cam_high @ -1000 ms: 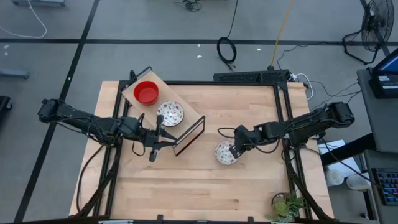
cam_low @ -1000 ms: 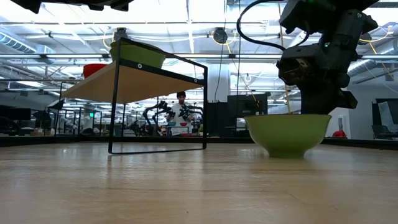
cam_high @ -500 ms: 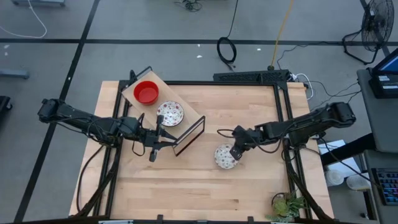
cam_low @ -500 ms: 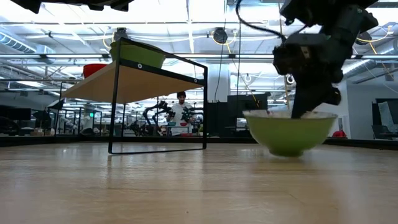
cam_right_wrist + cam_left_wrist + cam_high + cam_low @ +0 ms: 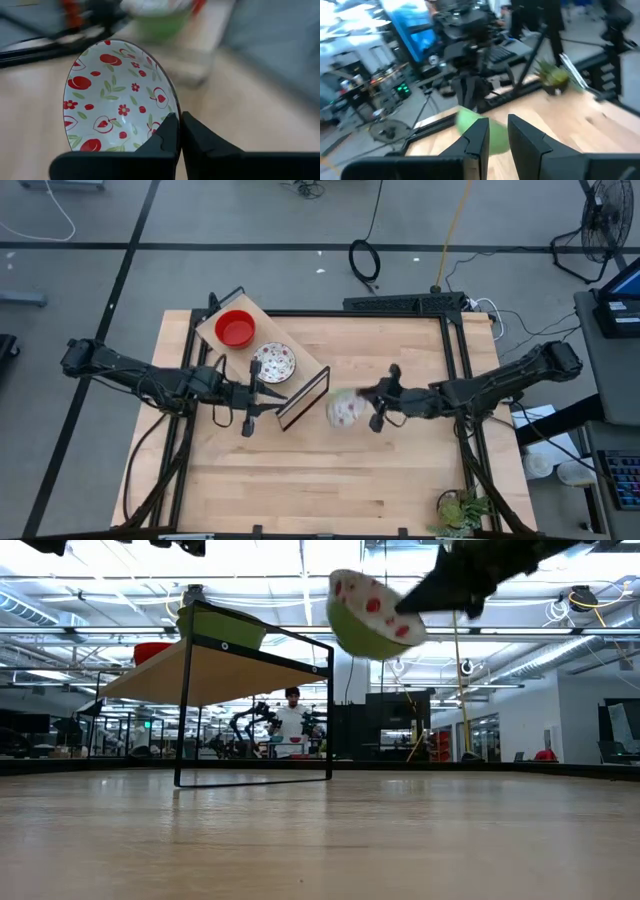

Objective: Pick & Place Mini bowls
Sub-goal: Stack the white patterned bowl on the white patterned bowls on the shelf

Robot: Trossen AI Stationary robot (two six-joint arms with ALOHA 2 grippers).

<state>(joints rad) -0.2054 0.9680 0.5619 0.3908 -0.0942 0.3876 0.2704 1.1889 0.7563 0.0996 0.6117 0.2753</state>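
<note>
A white mini bowl with red fruit and green leaf print and a green outside hangs in the air beside a small rack. My right gripper is shut on it. On the rack's wooden top rest a plain red mini bowl and another patterned one, each on its base. My left gripper hovers at the rack's near side. Its fingers stand a narrow gap apart with nothing between them. My right gripper pinches the bowl's rim, one finger on the printed inner side and one on the outer side. The fingers come nearly level from the table's right. The bowl is lifted clear of the table and tipped up on edge, its opening facing up and back toward the arm.
The rack's black frame stands at the far left of the table, close to the lifted bowl. A potted plant sits at the near right corner. In the low view a person shows far off in the room behind.
My right gripper has lifted the patterned bowl off the table, carried it toward the table's left and the rack, and rolled its wrist. The bowl, level on the table a second ago, now hangs high and tipped on edge.
</note>
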